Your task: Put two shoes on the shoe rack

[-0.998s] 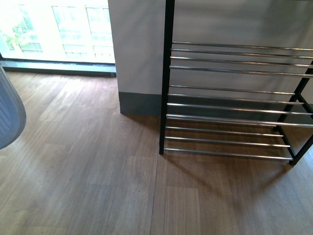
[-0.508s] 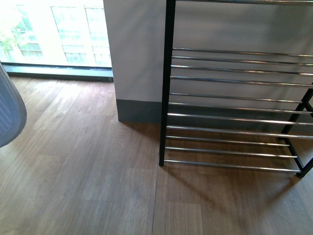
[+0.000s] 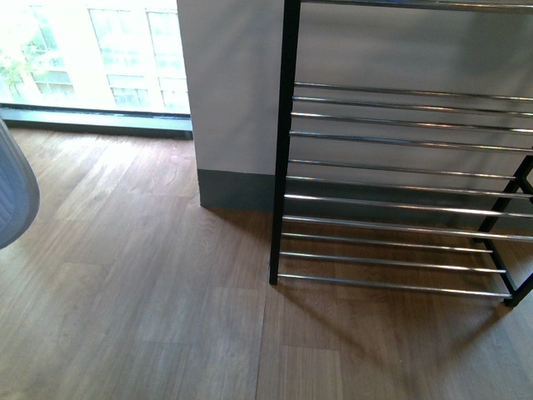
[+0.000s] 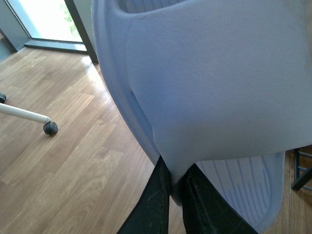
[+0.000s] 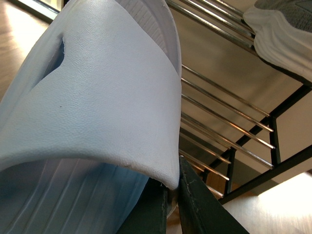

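Observation:
The shoe rack (image 3: 284,150), a black frame with tiers of chrome bars, stands against the wall at the right of the front view. A pale blue slide (image 4: 209,87) fills the left wrist view, and my left gripper (image 4: 176,187) is shut on the edge of its strap. That slide's sole shows at the left edge of the front view (image 3: 12,192). My right gripper (image 5: 171,192) is shut on the strap of another pale blue slide (image 5: 97,97), close to the rack's bars (image 5: 229,107). A grey sneaker (image 5: 282,29) with a white sole rests on an upper tier.
Wooden floor spreads in front of the rack. A white wall corner with a grey skirting (image 3: 237,187) stands just left of the rack, and a window lies beyond it. A white chair leg with a caster (image 4: 50,128) is on the floor.
The front view has shifted, so the rack now sits lower and slightly larger in the picture. The slide at the left edge has slid a little further out of view.

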Robot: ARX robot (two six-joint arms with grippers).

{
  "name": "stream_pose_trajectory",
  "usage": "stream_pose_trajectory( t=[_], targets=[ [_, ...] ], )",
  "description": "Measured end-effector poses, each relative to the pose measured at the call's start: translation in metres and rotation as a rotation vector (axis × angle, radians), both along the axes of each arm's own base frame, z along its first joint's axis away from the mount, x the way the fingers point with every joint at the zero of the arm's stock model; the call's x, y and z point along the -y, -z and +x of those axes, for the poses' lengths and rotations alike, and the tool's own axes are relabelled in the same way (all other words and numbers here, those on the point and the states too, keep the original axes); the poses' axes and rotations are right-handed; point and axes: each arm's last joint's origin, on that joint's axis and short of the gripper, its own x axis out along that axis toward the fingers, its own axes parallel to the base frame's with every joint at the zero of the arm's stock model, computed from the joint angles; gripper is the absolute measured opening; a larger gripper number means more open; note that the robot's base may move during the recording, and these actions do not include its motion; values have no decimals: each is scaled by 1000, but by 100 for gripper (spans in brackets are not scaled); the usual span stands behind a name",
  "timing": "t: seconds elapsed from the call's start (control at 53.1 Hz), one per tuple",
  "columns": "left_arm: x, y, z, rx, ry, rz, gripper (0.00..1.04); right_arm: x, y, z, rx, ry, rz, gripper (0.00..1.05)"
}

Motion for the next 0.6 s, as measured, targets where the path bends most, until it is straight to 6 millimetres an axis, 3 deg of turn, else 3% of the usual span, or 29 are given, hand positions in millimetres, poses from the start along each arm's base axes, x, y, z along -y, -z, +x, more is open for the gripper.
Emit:
stream_pose_trajectory(
  t=[0.603],
  targets=[
    [0, 0, 0, 0, 0, 0, 3, 0, 1, 0, -2, 0, 1, 2]
  ],
)
